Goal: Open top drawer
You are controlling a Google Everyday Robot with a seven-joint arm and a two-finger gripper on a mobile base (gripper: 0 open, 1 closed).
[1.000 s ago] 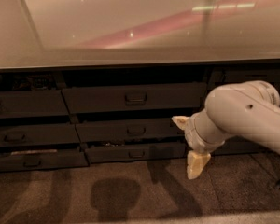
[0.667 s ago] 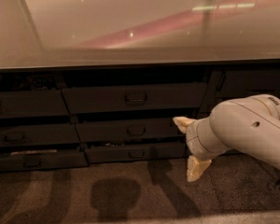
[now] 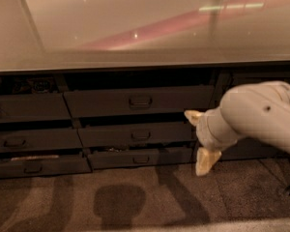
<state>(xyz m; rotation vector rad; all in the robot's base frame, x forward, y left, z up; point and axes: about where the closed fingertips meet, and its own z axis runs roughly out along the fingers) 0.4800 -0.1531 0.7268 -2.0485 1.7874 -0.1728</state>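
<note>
Pale glossy countertop (image 3: 135, 28) above, shadowed carpet (image 3: 135, 202) below.

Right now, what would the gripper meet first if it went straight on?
The gripper, low on the right, would probably meet the middle drawer front, not the top drawer; depth unclear.

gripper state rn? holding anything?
Gripper: open, holding nothing. It sits low at the right end of the middle drawer column, off the top drawer and clear of its handle.
</note>
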